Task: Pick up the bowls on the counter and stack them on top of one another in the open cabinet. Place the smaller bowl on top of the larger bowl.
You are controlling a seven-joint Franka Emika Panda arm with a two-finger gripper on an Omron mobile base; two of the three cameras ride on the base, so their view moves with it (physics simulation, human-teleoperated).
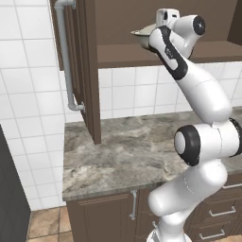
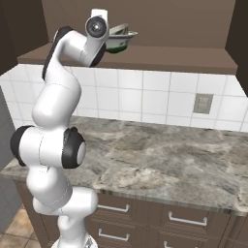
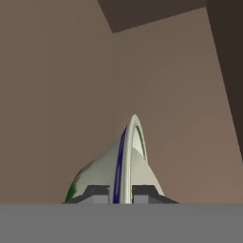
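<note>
— Marbled stone surface [image 2: 160, 155] below, dark cabinet [image 1: 118, 52] above. Where's the bowl?

— The larger bowl [image 2: 118, 38] hangs just over the shelf, cream with a green underside, its flared rim pinched in the narrowly closed gripper [image 3: 123, 192].

— Risks?

— It's tilted; released like that, it could rock or slide off the shelf edge.

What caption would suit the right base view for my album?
Robot arm holds the larger bowl by its rim above the cabinet shelf.
</note>
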